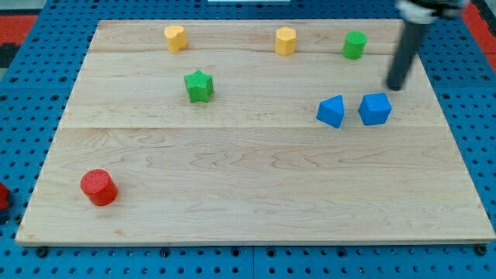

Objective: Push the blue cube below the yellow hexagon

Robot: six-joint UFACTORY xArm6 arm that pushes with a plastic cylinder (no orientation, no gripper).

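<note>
The blue cube [375,109] lies right of the board's middle, with a blue triangular block [331,111] just to its left. The yellow hexagon [285,41] sits near the view's top, up and left of the cube. My tip [396,87] is just above and slightly right of the blue cube, a small gap apart from it. The dark rod rises from the tip toward the view's top right corner.
A yellow heart-like block [176,37] sits at the top left. A green cylinder-like block [355,45] is at the top right, a green star [198,86] left of centre, a red cylinder [99,187] at the bottom left. The wooden board [248,194] lies on a blue pegboard.
</note>
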